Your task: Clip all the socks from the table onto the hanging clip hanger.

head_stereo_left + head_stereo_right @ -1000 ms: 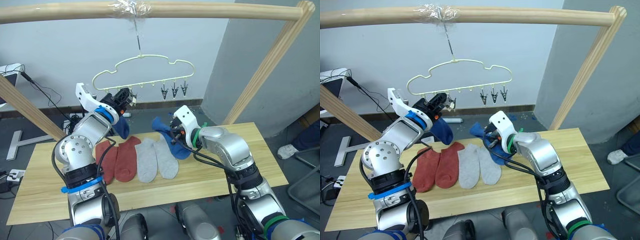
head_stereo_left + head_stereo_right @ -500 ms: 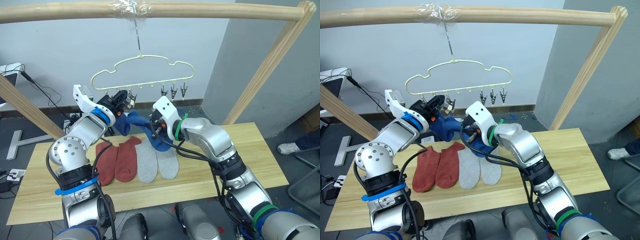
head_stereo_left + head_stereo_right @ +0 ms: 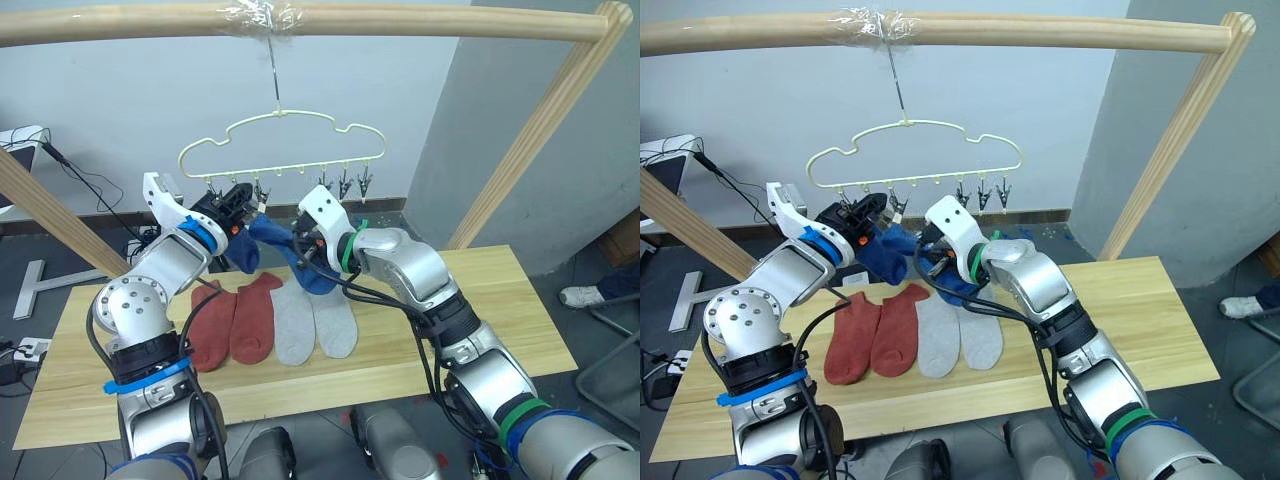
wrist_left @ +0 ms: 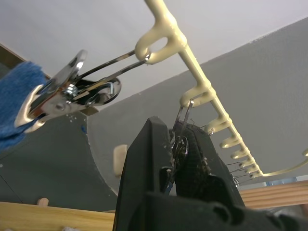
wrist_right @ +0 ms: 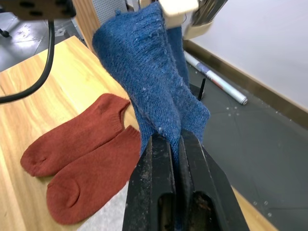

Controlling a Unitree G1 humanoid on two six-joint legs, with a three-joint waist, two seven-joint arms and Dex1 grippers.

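The pale yellow clip hanger (image 3: 281,150) hangs by its hook from the top pole. My left gripper (image 3: 238,200) is up at its bottom bar, shut on a silver clip (image 4: 179,144). A neighbouring clip (image 4: 53,98) holds one blue sock (image 3: 245,256), which hangs beside that gripper. My right gripper (image 5: 174,140) is shut on the second blue sock (image 5: 149,82) and holds it in the air just right of the left gripper, below the clips. Two rust-red socks (image 3: 236,320) and two light grey socks (image 3: 314,320) lie side by side on the table (image 3: 480,320).
A round wooden pole (image 3: 420,20) runs across the top, with slanted poles at the right (image 3: 530,130) and left (image 3: 45,210). Three free clips (image 3: 345,182) hang at the hanger's right end. Cables lie on the floor behind the table. A person's shoe (image 3: 583,295) is at the far right.
My right gripper has lifted the blue sock off the table and carried it up and left to just beside the left gripper. The left gripper has stayed at the hanger's clips.
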